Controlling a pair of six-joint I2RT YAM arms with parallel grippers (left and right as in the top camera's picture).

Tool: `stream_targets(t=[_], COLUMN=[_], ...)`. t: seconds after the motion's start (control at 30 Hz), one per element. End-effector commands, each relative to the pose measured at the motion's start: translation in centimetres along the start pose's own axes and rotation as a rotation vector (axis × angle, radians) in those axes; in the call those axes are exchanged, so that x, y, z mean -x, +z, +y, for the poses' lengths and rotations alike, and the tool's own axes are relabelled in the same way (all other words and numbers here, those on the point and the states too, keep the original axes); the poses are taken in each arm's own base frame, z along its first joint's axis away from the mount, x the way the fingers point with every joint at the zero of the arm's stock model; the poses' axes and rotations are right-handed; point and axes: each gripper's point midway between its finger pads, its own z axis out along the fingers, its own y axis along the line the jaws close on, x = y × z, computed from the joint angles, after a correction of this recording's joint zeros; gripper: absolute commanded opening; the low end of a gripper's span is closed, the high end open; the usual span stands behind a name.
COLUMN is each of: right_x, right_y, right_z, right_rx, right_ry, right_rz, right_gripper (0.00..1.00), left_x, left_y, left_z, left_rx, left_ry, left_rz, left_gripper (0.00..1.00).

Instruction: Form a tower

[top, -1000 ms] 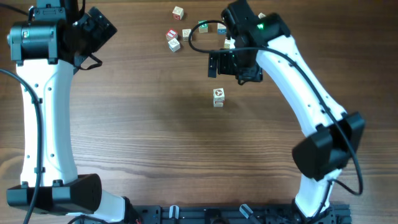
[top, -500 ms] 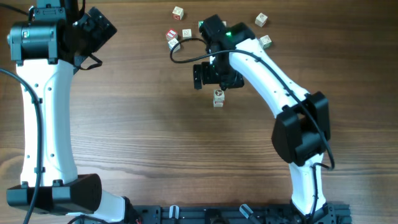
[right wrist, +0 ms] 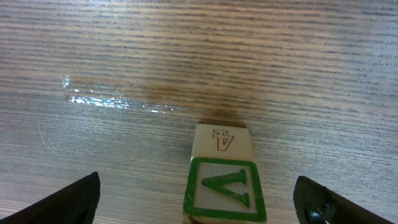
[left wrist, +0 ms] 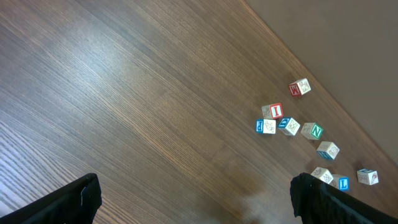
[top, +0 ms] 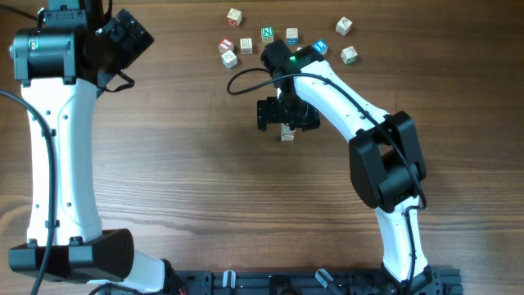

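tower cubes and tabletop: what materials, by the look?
The tower: pale wood, apparently uncoated and matte, with faint grain on the faces. The green letter and frame look painted or printed on. The table: brown wood grain with a shiny streak of glare, so sealed wood or a wood-print laminate; the pictures do not settle which.

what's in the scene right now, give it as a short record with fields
tower: tower stands upright on the table; its top cube shows a green-framed letter; the cube count cannot be told
right pincer: right pincer is open, one finger on each side of the tower's top with a gap on both sides
left pincer: left pincer is open and empty, above bare wood
loose cubes: ten loose cubes lie scattered at the far edge, apart from the tower
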Motion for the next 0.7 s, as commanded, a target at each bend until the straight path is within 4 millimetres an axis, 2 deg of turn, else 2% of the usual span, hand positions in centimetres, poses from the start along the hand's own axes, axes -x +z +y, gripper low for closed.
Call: stream_targets(t=[0.0, 0.47, 0.67], right_x=[-0.1, -0.3, -0.6], right_y=[0.7, 1.8, 1.8], right_z=[-0.1, -0.3, -0.5], right_rx=[-0.018, -0.019, -0.026], right_ry=[0.017, 0.023, 0.024], right_rz=[0.005, 0.005, 0.019], right_gripper=[1.0, 1.0, 0.78], left_x=[0.3, 0.3, 0.3], left_y=[0.0, 0.0, 0.0], left_z=[0.3, 0.3, 0.3], left_rx=[0.01, 0.01, 0.01], left_ry=[0.004, 0.004, 0.004], left_rz=[-0.011, -0.011, -0.011], left_gripper=[1.0, 1.0, 1.0])
